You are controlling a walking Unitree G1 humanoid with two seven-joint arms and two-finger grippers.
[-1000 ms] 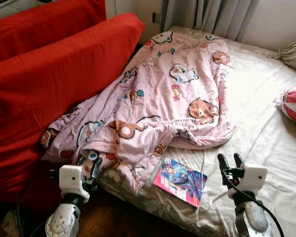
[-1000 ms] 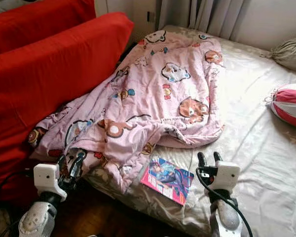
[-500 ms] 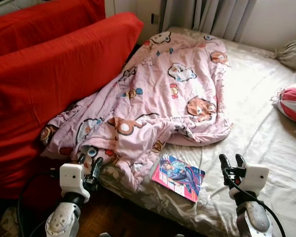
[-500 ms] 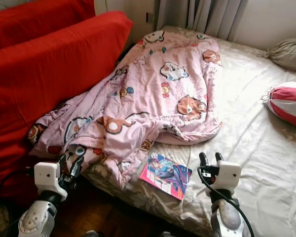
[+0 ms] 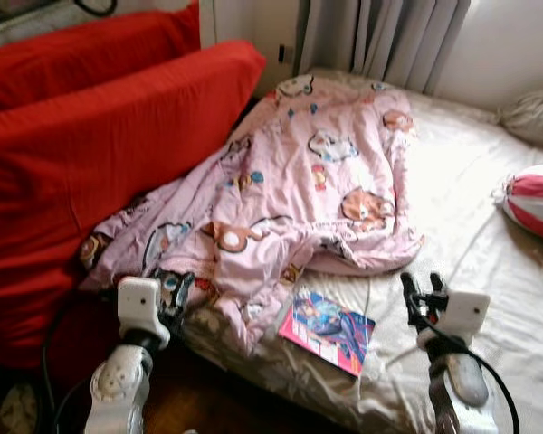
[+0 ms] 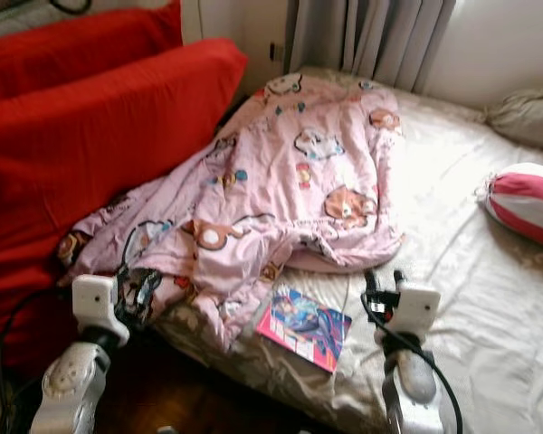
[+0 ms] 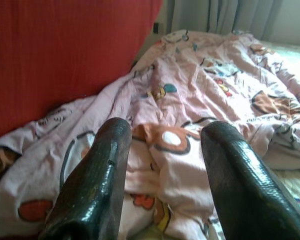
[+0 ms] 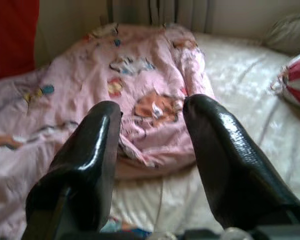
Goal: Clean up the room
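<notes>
A crumpled pink blanket (image 5: 299, 194) printed with cartoon animals lies across the left half of the bed (image 5: 471, 226), one corner hanging over the near edge. A colourful magazine (image 5: 327, 330) lies flat on the cream sheet just below the blanket's fold. My left gripper (image 5: 174, 291) stands open at the bed's near-left corner, right against the hanging blanket edge (image 7: 160, 165). My right gripper (image 5: 419, 291) is open above the sheet, a little to the right of the magazine, holding nothing.
Two large red cushions (image 5: 100, 154) lean against the bed's left side. A red-and-white striped bolster (image 5: 534, 199) and a beige pillow (image 5: 532, 116) lie at the right. Grey curtains (image 5: 380, 36) hang behind the bed. Dark wooden floor (image 5: 208, 402) lies below the near edge.
The whole picture has shifted slightly and blurred, so the camera has moved. Both grippers sit a little higher and closer to the bed; the blanket and magazine lie as before.
</notes>
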